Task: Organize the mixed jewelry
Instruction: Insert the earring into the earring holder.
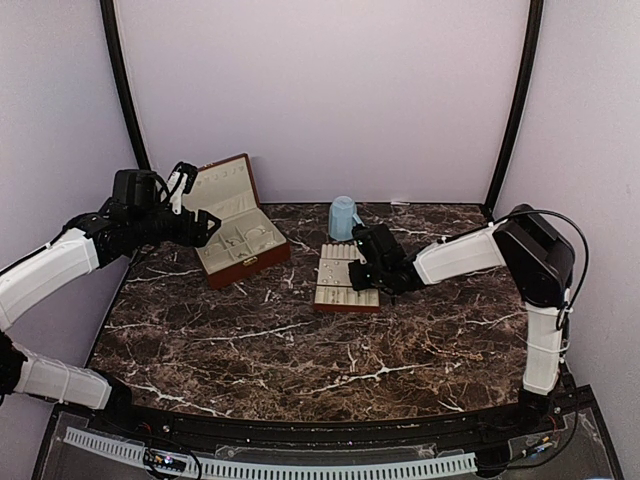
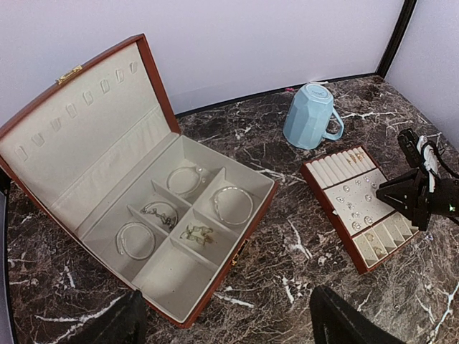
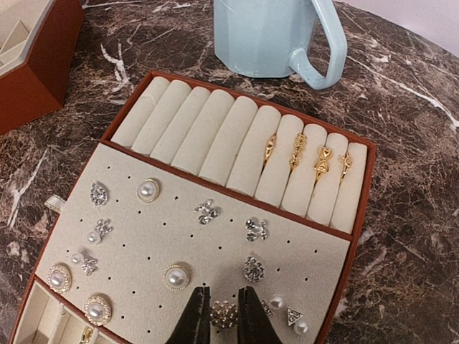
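Grippers at jewelry box and earring tray
Left gripper stands spread wide above the open jewelry box, with bracelets in the compartments ahead of it. Right gripper pinches a round filigree stud earring on the tray pad; other studs lie ahead, gold rings and blue mug beyond.

The table has a dark brown marble top with white veining. Three items rest directly on it. An open reddish-brown box sits at the left rear, its lid tilted back. A flat cream slotted tray lies near the centre, apart from the box. A pale blue mug stands just behind the tray, handle to the right.
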Controlling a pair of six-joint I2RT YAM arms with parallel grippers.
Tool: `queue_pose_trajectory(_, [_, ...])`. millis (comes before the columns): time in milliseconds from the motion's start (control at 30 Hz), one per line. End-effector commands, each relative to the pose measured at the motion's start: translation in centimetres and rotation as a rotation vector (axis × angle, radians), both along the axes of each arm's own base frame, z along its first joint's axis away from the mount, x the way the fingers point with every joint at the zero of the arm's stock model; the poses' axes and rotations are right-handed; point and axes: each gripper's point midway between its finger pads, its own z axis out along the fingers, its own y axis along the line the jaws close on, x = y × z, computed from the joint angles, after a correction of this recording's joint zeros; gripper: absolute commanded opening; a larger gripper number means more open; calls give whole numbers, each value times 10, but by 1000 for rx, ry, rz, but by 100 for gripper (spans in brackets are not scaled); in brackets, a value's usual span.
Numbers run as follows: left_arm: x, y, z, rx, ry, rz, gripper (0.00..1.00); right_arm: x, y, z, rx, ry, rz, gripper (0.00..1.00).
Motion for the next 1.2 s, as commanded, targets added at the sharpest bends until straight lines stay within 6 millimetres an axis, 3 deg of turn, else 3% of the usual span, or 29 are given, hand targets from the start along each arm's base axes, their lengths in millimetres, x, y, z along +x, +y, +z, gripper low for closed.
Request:
queue_pose_trajectory(0, [-4,2,11,-15,-37,-7,81,-17,-8,-19,-49,46,0,11])
queue_pose_trajectory(600, [-3,2,12,-14,-41,-6,81,-39,-10,-26,-100,49,-10,15])
queue_pose_trajectory(967, [-5,2,13,-16,-45,-7,81,-34,-14,38,-57,7,-6,43])
queue_pose_trajectory(1167, [-5,2,13,-16,-46,-6,81,-32,-12,54,5,35,28,52])
